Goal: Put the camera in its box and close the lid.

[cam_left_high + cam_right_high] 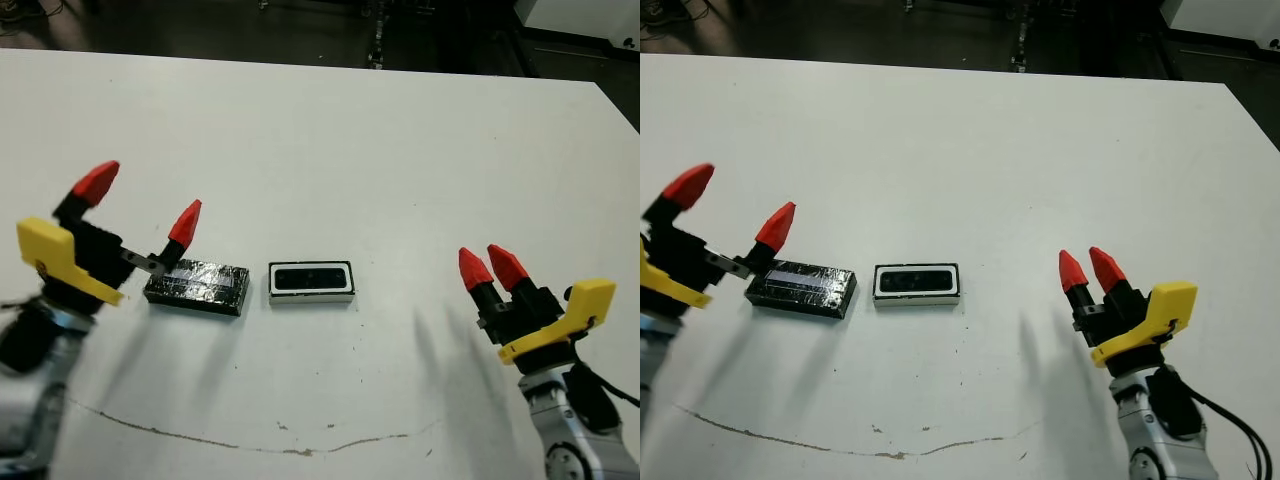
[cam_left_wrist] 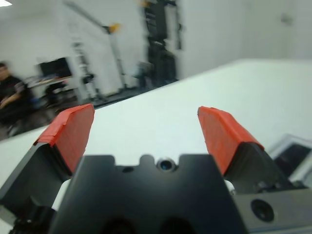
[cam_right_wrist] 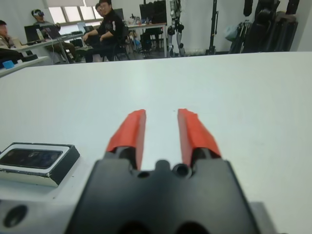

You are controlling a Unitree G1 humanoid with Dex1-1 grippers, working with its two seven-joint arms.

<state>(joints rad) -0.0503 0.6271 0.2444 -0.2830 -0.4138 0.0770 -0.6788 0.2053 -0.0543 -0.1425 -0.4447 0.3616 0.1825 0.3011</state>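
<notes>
While I look down from the head camera, the nearest mark on the white table (image 1: 400, 140) is a thin dark scuff line (image 1: 250, 440) curving along the near edge, between my two arms. My right gripper (image 1: 486, 266) sits low on the right, its two red fingertips close together with only a narrow slot between them, holding nothing; in the right wrist view the fingers (image 3: 129, 131) run almost parallel over bare tabletop. My left gripper (image 1: 140, 204) is on the left with its fingers spread wide — one red tip hangs just above the near-left end of the lid (image 1: 197, 285), the other stands well out to the left, and nothing is pinched.

The lid lies flat, its crinkled glossy black face up, a pale strip across it. Just beside it on the right, with a small gap, is the box (image 1: 311, 283) — white rim, dark lower edge. The camera (image 1: 311, 279) lies inside it as a flat black bar filling the tray.

Beyond the far edge, the right wrist view shows people (image 3: 105, 29) seated at desks.
</notes>
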